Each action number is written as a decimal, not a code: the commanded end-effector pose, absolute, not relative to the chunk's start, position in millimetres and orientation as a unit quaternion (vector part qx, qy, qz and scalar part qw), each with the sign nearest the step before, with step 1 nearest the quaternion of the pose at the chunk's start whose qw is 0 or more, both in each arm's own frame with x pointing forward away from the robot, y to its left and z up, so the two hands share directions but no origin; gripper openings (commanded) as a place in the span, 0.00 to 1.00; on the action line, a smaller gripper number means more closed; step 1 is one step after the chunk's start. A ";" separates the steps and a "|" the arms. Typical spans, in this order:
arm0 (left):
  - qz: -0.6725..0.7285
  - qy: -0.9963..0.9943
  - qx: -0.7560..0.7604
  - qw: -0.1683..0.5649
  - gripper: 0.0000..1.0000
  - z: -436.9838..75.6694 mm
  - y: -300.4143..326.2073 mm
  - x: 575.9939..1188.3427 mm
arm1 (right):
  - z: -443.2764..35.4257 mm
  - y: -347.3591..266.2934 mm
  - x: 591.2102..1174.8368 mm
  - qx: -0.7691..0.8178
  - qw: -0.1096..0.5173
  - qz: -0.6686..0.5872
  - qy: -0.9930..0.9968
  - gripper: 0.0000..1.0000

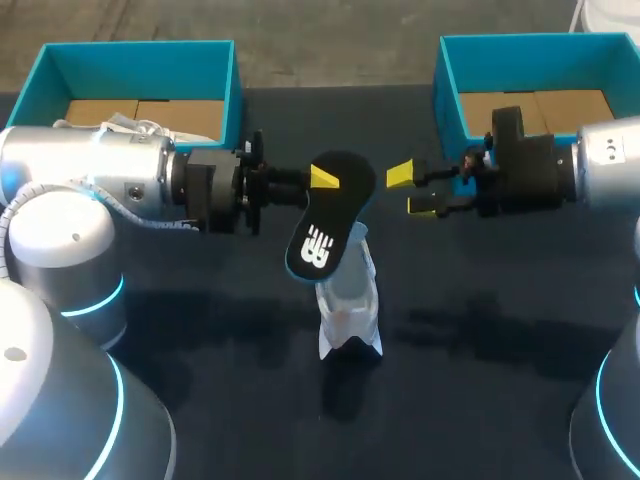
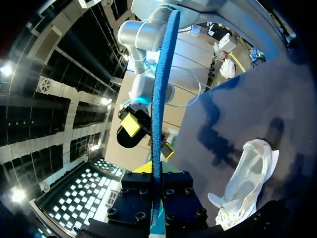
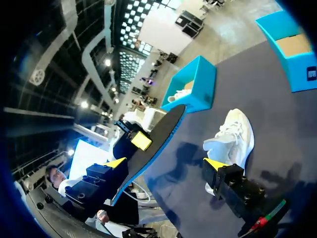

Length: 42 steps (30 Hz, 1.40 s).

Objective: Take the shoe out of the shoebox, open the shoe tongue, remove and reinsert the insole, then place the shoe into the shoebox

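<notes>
A black insole point(image 1: 325, 215) with a white logo and a blue edge hangs above the table, and my left gripper point(image 1: 325, 180) is shut on its upper end. In the left wrist view the insole point(image 2: 161, 89) stands edge-on between that gripper's point(image 2: 157, 171) fingers. My right gripper point(image 1: 410, 190) is open just right of the insole, apart from it. From the right wrist, the insole point(image 3: 153, 144) is ahead of my open right gripper point(image 3: 166, 163). The white shoe point(image 1: 350, 300) lies on the dark table below the insole; it also shows as the shoe point(image 2: 247, 183) and the shoe point(image 3: 230, 136).
Two blue shoeboxes stand at the table's far edge: the left box point(image 1: 235, 80) holds a white shoe point(image 1: 130, 125), the right box point(image 1: 445, 75) shows a brown floor. The dark tabletop point(image 1: 480, 330) stretches out in front of the shoe.
</notes>
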<state>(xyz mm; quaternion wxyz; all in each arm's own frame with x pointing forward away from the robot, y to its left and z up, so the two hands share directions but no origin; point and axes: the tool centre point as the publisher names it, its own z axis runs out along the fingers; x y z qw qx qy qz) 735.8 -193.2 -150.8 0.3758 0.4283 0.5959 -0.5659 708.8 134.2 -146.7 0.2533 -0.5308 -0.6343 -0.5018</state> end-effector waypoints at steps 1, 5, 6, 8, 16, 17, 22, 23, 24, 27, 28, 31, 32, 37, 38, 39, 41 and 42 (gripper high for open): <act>-0.565 0.596 0.429 0.376 0.00 -150.7 -191.8 734.5 | -141.1 134.1 708.2 -0.543 0.241 -0.487 -0.641 1.00; -0.565 0.596 0.429 0.376 0.00 -150.7 -191.8 734.5 | -141.1 134.1 708.2 -0.543 0.241 -0.487 -0.641 1.00; -0.565 0.596 0.429 0.376 0.00 -150.7 -191.8 734.5 | -141.1 134.1 708.2 -0.543 0.241 -0.487 -0.641 1.00; -0.565 0.596 0.429 0.376 0.00 -150.7 -191.8 734.5 | -141.1 134.1 708.2 -0.543 0.241 -0.487 -0.641 1.00; -0.565 0.596 0.429 0.376 0.00 -150.7 -191.8 734.5 | -141.1 134.1 708.2 -0.543 0.241 -0.487 -0.641 1.00; -0.565 0.596 0.429 0.376 0.00 -150.7 -191.8 734.5 | -141.1 134.1 708.2 -0.543 0.241 -0.487 -0.641 1.00; -0.565 0.596 0.429 0.376 0.00 -150.7 -191.8 734.5 | -141.1 134.1 708.2 -0.543 0.241 -0.487 -0.641 1.00; -0.565 0.596 0.429 0.376 0.00 -150.7 -191.8 734.5 | -141.1 134.1 708.2 -0.543 0.241 -0.487 -0.641 1.00; -0.565 0.596 0.429 0.376 0.00 -150.7 -191.8 734.5 | -141.1 134.1 708.2 -0.543 0.241 -0.487 -0.641 1.00; -0.565 0.596 0.429 0.376 0.00 -150.7 -191.8 734.5 | -141.1 134.1 708.2 -0.543 0.241 -0.487 -0.641 1.00; -0.565 0.596 0.429 0.376 0.00 -150.7 -191.8 734.5 | -141.1 134.1 708.2 -0.543 0.241 -0.487 -0.641 1.00; -0.565 0.596 0.429 0.376 0.00 -150.7 -191.8 734.5 | -141.1 134.1 708.2 -0.543 0.241 -0.487 -0.641 1.00; -0.565 0.596 0.429 0.376 0.00 -150.7 -191.8 734.5 | -141.1 134.1 708.2 -0.543 0.241 -0.487 -0.641 1.00; -0.565 0.596 0.429 0.376 0.00 -150.7 -191.8 734.5 | -141.1 134.1 708.2 -0.543 0.241 -0.487 -0.641 1.00; -0.565 0.596 0.429 0.376 0.00 -150.7 -191.8 734.5 | -141.1 134.1 708.2 -0.543 0.241 -0.487 -0.641 1.00; -0.565 0.596 0.429 0.376 0.00 -150.7 -191.8 734.5 | -141.1 134.1 708.2 -0.543 0.241 -0.487 -0.641 1.00; -0.565 0.596 0.429 0.376 0.00 -150.7 -191.8 734.5 | -141.1 134.1 708.2 -0.543 0.241 -0.487 -0.641 1.00; -0.565 0.596 0.429 0.376 0.00 -150.7 -191.8 734.5 | -142.2 134.8 709.1 -0.527 0.237 -0.489 -0.654 1.00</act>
